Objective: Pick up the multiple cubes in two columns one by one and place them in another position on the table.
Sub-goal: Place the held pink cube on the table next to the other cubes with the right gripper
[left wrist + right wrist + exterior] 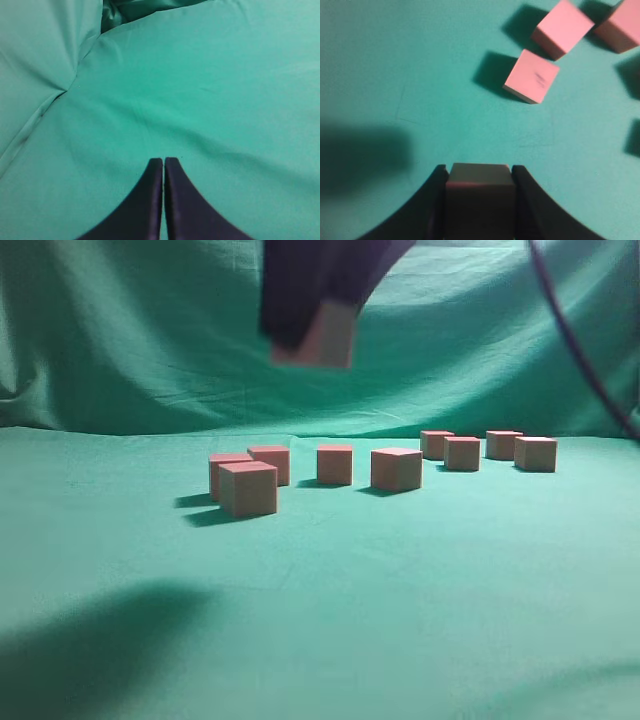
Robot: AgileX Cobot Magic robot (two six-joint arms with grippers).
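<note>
Ten reddish-pink matte cubes (pixel 247 488), plain-faced.

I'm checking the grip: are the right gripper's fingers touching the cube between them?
Touching. The right wrist view shows both fingers pressed against the sides of the cube, with no gap.

Exterior: low, table-level, facing drape (pixel 120 340). Wrists: close, downward; right shares cubes (pixel 532 76).

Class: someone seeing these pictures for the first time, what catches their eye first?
A pink cube hangs high above the table, pinched in the right gripper. Below it, nine more cubes stand scattered across the green cloth toward the back. The left gripper is shut over bare cloth.
</note>
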